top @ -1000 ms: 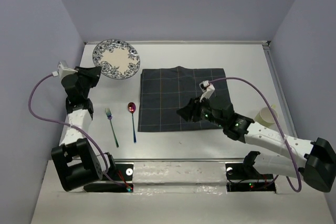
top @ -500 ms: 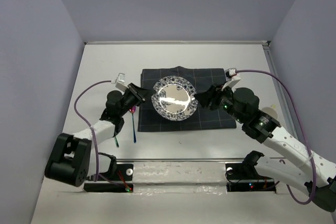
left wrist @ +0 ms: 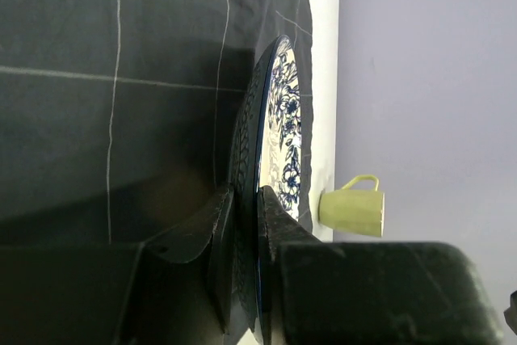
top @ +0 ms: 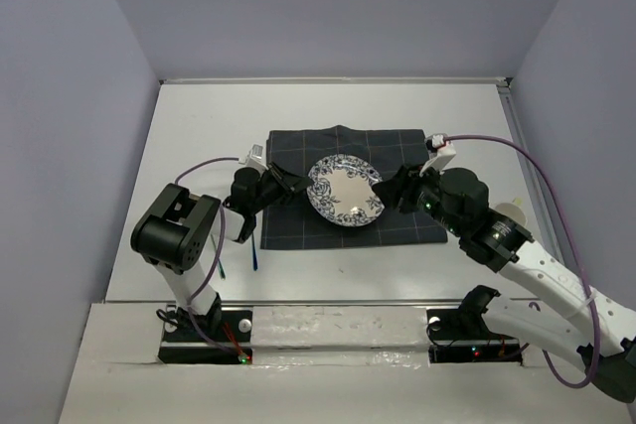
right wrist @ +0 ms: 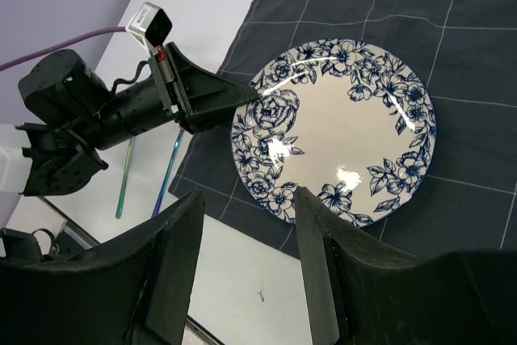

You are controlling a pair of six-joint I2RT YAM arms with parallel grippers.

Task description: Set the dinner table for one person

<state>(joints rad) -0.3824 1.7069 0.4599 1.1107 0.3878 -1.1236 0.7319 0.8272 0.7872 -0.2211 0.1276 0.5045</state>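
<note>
Plate in the top view has moved from bare dinner table beyond the placemat to the placemat's middle, so the main piece looks nearly set. Left wrist: left gripper pinches its rim. Right wrist: right gripper spread, empty, above the placemat's right half

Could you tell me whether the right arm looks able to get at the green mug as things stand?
Probably yes: the right claw is open and empty, and the mug stands unblocked, though close beside that arm's own forearm, so it would have to fold back.
</note>
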